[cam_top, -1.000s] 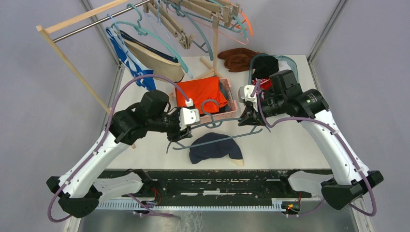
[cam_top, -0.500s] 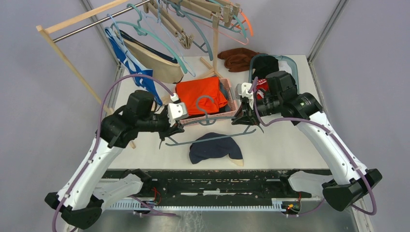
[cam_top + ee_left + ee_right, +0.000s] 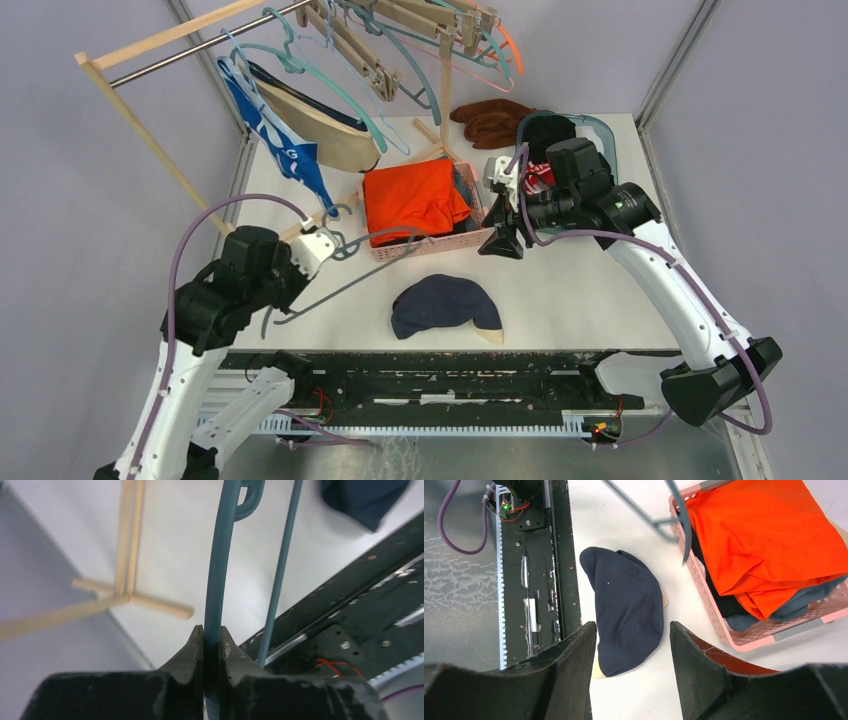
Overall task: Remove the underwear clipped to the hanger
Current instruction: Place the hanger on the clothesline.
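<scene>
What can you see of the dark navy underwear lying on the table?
The dark navy underwear is a small piece of soft, matte fabric. It lies flat in a rounded dome shape on the white table, near the front edge and just in front of the pink basket. A tan patch peeks out at its lower right corner. No clip is on it. The teal hanger sits apart, off to its left. Nothing but the table touches it.

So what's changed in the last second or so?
The left claw shut on the teal hanger and carried it off to the left, away from the navy underwear. The right claw opened, let the hanger go and drew back toward the pink basket. The underwear and basket stayed put.
</scene>
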`<state>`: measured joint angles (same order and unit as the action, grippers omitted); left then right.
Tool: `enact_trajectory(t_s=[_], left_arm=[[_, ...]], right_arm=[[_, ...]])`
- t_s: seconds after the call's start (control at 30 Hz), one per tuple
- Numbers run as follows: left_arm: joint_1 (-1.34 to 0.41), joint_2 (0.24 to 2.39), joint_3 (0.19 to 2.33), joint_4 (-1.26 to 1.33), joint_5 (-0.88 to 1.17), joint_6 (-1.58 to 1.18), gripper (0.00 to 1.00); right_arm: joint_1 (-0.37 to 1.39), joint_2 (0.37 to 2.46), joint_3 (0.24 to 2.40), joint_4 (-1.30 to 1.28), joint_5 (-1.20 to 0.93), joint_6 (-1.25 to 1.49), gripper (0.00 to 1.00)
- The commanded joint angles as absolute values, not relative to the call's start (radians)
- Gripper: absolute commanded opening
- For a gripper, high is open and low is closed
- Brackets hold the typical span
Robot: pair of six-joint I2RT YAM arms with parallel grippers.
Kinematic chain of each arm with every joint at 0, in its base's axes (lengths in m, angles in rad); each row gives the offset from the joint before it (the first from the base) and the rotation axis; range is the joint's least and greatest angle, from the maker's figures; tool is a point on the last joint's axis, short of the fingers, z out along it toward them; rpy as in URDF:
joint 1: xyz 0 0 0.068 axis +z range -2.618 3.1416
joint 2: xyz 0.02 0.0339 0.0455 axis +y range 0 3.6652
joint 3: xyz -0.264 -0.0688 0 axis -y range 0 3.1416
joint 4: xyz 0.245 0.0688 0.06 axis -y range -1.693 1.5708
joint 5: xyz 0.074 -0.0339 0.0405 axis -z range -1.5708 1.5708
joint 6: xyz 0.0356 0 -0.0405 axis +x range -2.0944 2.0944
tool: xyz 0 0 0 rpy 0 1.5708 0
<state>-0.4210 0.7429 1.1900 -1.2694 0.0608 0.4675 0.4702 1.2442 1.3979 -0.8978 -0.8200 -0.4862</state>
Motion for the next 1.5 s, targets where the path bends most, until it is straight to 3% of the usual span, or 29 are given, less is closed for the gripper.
enact_trajectory(t_s=[0.0, 0.27, 0.6, 0.9, 1.13, 1.27, 1.47], left_arm=[[-0.309, 0.725, 1.125, -1.275, -0.275, 0.427, 0.03], [-0.207, 0.678, 1.138, -1.312, -0.239, 0.424, 0.03], [-0.187, 0.567, 1.153, -1.423, -0.044, 0.489, 0.03], [-0.073, 0.599, 1.104, -1.319, -0.289, 0.436, 0.03], [-0.042, 0.678, 1.262, -1.203, -0.304, 0.390, 0.03], [-0.040, 0.724, 1.344, -1.079, -0.413, 0.338, 0.03], [0.005, 0.800, 1.454, -1.073, -0.476, 0.344, 0.03]], right_arm=[[0.470, 1.256, 1.441, -0.877, -0.799, -0.461, 0.64], [0.472, 1.273, 1.444, -0.878, -0.780, -0.469, 0.64], [0.474, 1.273, 1.420, -0.877, -0.775, -0.497, 0.64], [0.474, 1.266, 1.412, -0.881, -0.778, -0.500, 0.65], [0.475, 1.255, 1.398, -0.882, -0.778, -0.515, 0.65], [0.479, 1.253, 1.393, -0.886, -0.779, -0.523, 0.65], [0.488, 1.251, 1.385, -0.891, -0.776, -0.541, 0.65]])
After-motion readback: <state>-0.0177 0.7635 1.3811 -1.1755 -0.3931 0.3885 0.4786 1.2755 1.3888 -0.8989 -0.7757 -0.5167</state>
